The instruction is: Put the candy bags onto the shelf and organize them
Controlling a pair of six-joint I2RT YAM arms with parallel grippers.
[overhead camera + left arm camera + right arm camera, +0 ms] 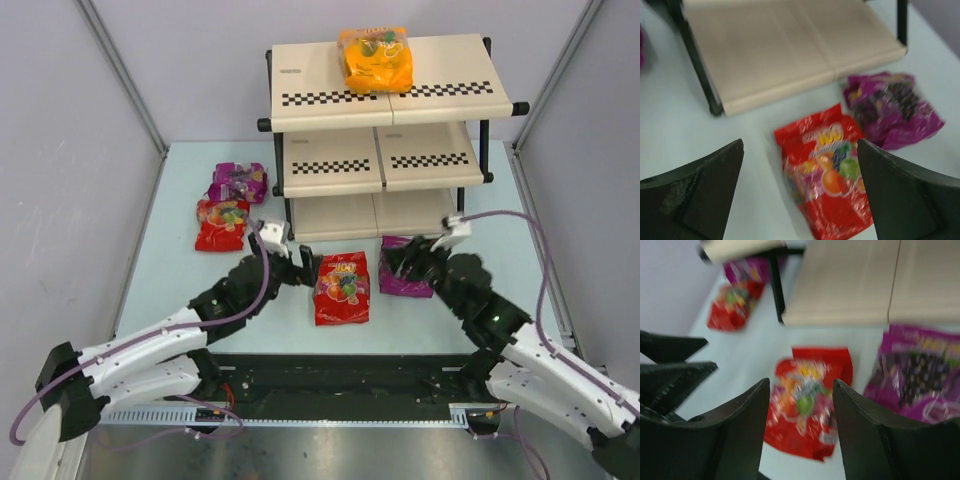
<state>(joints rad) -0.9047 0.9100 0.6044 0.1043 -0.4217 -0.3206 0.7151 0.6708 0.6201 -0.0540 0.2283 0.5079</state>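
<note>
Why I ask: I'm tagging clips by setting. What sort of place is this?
Probably a robotics lab cell staged as a shop display: grey partition walls around a table, two robot arms at its edge, a stepped shelf holding an orange candy bag.

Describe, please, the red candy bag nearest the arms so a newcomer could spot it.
Find the three-tier cream shelf with checkered front edges at the far end of the pale table. Just before its lowest board lies a glossy red plastic fruit-printed bag. Unlike the other red bag, left of the shelf, it lies centrally, beside a crumpled purple bag on its right.
</note>
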